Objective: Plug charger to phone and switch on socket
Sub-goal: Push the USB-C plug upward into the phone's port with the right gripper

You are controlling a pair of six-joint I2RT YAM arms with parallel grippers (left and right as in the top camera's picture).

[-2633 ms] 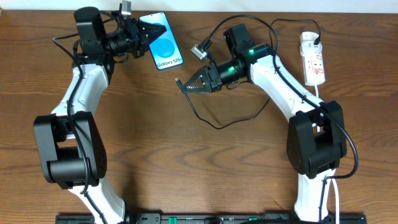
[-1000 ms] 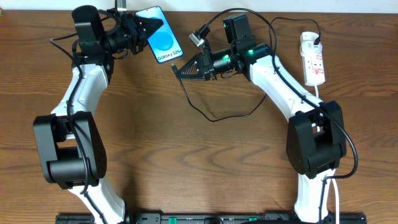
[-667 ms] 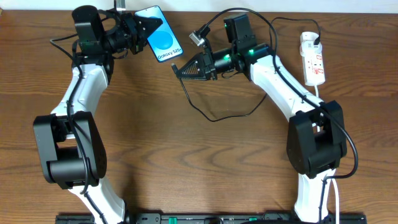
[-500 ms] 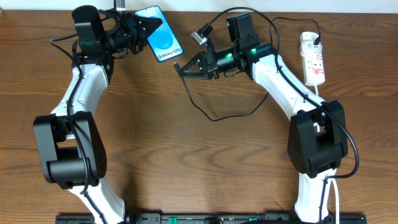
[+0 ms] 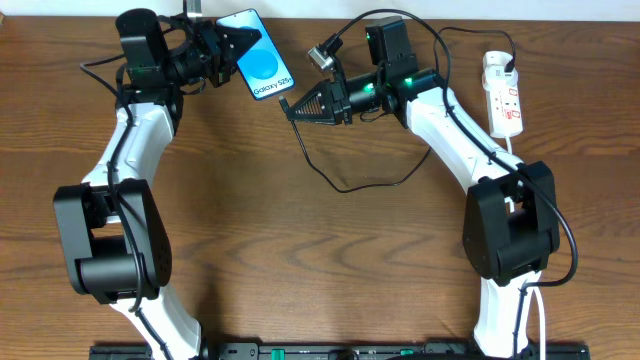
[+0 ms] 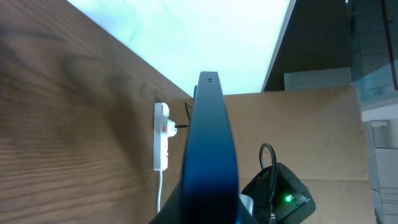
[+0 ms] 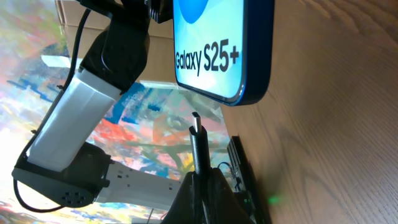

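- Overhead: the left gripper (image 5: 230, 50) is clamped on the phone (image 5: 262, 67) at the far edge of the table (image 5: 320, 270). It holds the phone's left side, with the lit screen facing up and the lower end pointing toward the right arm. Its fingers cover part of that side of the phone.
- Overhead: the right gripper (image 5: 293, 110) is pinched on the charger (image 5: 345, 187) close to its end. The connector tip (image 5: 286, 101) sits just beside the phone's lower corner. From here I cannot tell whether the two touch.
- Overhead: the black cable loops across the wood and rises behind the right arm, which hides part of its run. The socket (image 5: 503, 95) lies well apart at the far right. Its white cord (image 5: 541, 318) disappears behind the arm, and the switch position is too small to read.
- Left wrist: the phone (image 6: 208, 155) appears edge-on as a dark band up the middle and is cut off at the bottom. The gripper's own fingers cannot be made out. Beyond it lies the socket (image 6: 161, 140), small, with a red mark. The right arm (image 6: 280, 196) is partly cut off at the lower right.
- Right wrist: the closed fingers (image 7: 208, 190) grip the charger at the bottom edge of the view. The connector tip (image 7: 196, 124) points up at the phone's (image 7: 217, 43) lower edge, near it with a gap showing. The phone's port cannot be seen, and its top is cut off. The left arm (image 7: 87, 124) shows blurred behind.
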